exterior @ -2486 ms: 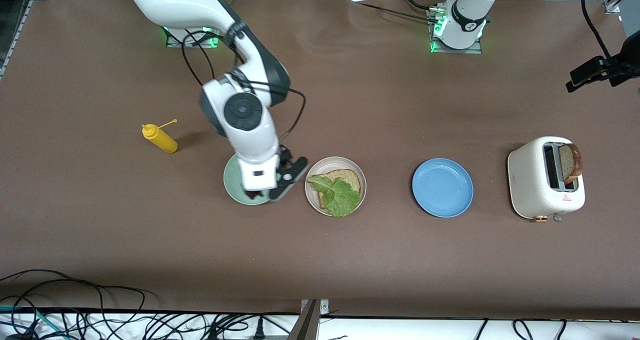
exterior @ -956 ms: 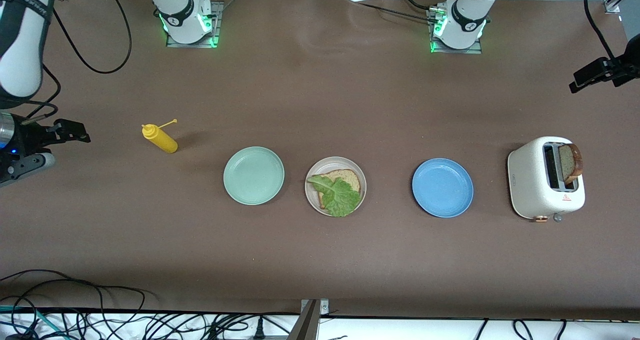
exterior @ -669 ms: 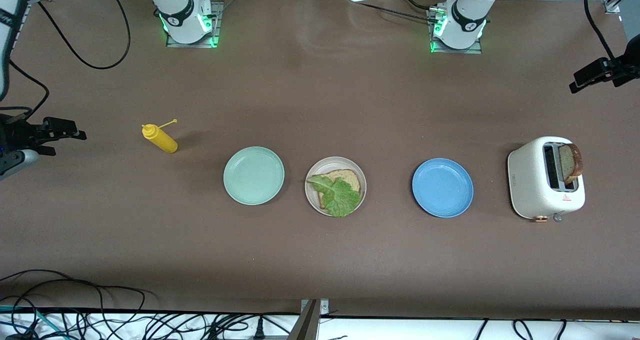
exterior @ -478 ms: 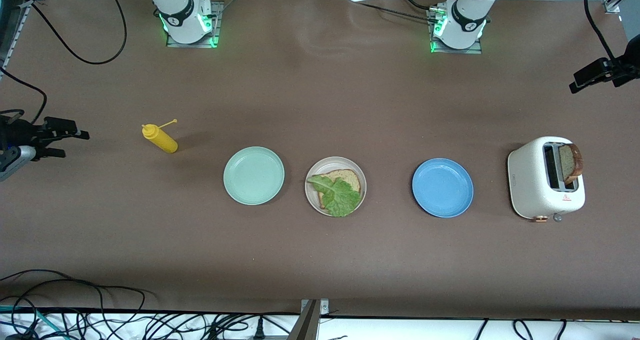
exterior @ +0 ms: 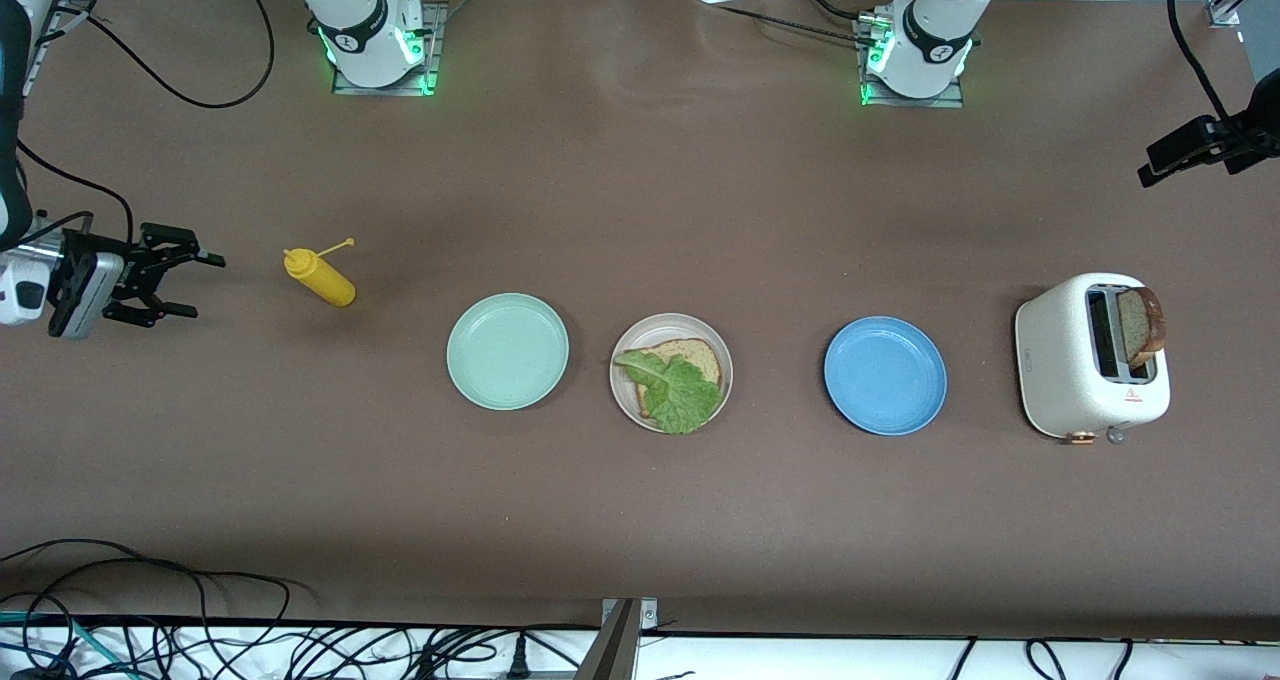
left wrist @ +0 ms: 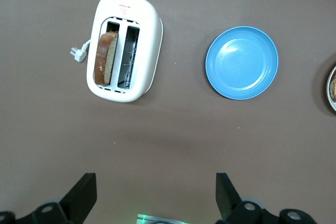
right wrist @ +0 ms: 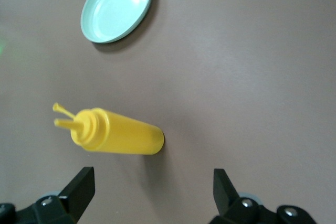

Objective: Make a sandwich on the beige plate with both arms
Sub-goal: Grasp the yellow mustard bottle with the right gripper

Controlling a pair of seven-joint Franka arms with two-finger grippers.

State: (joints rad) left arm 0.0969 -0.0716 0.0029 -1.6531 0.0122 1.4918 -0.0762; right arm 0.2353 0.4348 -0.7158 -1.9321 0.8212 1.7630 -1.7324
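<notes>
right claw [exterior: 190,282] wide — near mustard bottle [exterior: 320,277] | left claw [left wrist: 155,195] wide — above toaster [left wrist: 125,47]

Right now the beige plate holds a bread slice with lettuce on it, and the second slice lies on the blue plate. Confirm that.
One thing is wrong: the blue plate is bare. The second slice stands in the toaster, as the front and left wrist views show. The beige plate does hold a bread slice with lettuce on it.
</notes>
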